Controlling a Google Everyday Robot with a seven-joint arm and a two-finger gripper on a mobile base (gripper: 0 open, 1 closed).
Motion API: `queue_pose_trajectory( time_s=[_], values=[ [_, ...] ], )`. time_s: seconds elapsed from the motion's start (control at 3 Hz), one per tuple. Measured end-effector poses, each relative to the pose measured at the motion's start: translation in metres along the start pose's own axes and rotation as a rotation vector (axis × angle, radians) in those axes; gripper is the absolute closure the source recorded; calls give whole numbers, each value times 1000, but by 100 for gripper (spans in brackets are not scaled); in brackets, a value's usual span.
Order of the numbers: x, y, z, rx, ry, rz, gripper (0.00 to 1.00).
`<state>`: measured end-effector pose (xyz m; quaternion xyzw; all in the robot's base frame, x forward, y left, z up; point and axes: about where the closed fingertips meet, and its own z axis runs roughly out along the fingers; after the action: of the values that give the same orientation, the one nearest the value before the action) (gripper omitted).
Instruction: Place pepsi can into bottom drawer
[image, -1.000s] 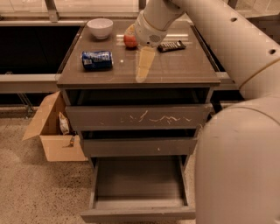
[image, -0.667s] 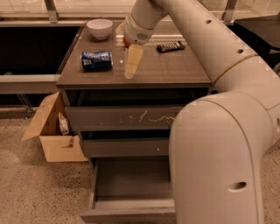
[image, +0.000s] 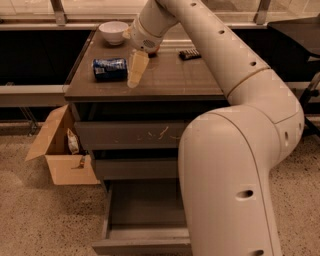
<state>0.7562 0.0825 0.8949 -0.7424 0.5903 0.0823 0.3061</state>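
The pepsi can (image: 109, 69) lies on its side on the cabinet top (image: 175, 80), at the left. My gripper (image: 134, 76) hangs over the cabinet top just right of the can, its pale fingers (image: 137, 67) pointing down and wide apart, holding nothing. The bottom drawer (image: 142, 220) is pulled out at the foot of the cabinet, and what shows of its inside is bare; my arm hides its right part.
A white bowl (image: 113, 31) stands at the back left of the top. A dark snack bar (image: 189, 53) lies at the back right. An orange fruit is mostly hidden behind my wrist. An open cardboard box (image: 62, 150) sits on the floor left of the cabinet.
My gripper has moved left across the cabinet top, from near the snack bar to just beside the pepsi can. The can and the drawer have not moved.
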Motion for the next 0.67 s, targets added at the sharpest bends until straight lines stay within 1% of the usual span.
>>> queue_pose_trajectory(
  time_s=[0.33, 0.67],
  values=[
    [-11, -7, 18, -4, -51, 19, 0],
    [-17, -12, 36, -24, -91, 45, 0]
  ],
)
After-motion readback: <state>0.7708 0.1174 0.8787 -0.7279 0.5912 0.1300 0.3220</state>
